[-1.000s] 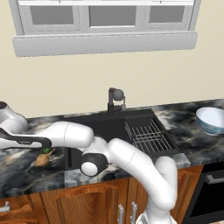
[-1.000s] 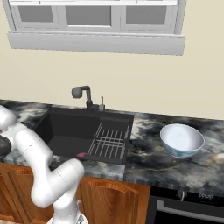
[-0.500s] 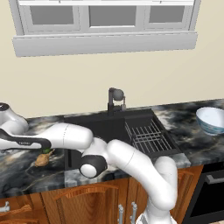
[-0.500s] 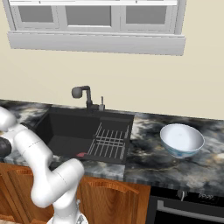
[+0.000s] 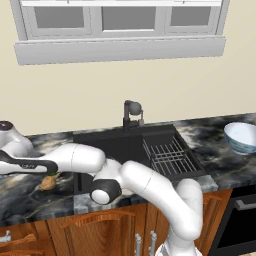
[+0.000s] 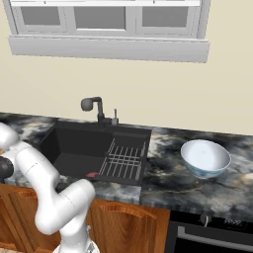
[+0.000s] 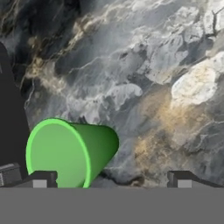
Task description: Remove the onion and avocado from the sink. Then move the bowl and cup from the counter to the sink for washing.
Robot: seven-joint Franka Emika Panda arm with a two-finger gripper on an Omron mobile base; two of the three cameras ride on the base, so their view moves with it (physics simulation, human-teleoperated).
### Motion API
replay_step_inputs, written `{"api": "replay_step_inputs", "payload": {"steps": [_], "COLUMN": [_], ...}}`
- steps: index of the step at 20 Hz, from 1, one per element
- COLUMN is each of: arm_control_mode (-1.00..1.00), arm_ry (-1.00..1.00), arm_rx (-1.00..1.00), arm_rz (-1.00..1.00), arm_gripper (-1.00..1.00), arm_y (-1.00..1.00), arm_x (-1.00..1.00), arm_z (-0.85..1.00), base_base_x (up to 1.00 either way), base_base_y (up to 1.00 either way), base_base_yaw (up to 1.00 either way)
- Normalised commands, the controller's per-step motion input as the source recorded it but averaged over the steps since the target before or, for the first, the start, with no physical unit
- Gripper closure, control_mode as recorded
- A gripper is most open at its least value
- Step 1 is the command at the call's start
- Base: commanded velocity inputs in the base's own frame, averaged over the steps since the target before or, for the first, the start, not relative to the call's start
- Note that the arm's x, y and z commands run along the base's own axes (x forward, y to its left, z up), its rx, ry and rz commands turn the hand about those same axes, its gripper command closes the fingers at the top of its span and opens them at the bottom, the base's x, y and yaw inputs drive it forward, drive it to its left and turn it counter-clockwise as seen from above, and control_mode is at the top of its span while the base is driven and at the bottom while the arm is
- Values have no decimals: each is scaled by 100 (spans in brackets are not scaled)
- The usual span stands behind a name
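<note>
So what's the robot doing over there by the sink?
Its arm is stretched out to the left over the counter, with its open gripper hanging just above the green cup. It isn't holding anything. The onion sits on the counter beside the sink, and the bowl waits on the right.

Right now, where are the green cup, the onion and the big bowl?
cup (image 7: 61,155): hand view, on its open mouth.
onion (image 5: 47,183): left base view, on its tan bulb.
bowl (image 6: 206,155): right base view, on its white inside.
</note>
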Motion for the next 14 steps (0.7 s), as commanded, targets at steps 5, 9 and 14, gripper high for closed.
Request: {"api": "replay_step_inputs", "payload": {"steps": [5, 9, 14], "arm_control_mode": [-100, -100, -100], "arm_ry": [2, 4, 10], "arm_rx": [0, 0, 0], "arm_rz": [0, 0, 0], "arm_gripper": [-100, -100, -100], "arm_y": [13, 14, 16], "arm_x": [13, 13, 11], "arm_z": [0, 5, 12], "base_base_x": [0, 0, 0], "base_base_y": [0, 0, 0], "base_base_yaw": [0, 0, 0]}}
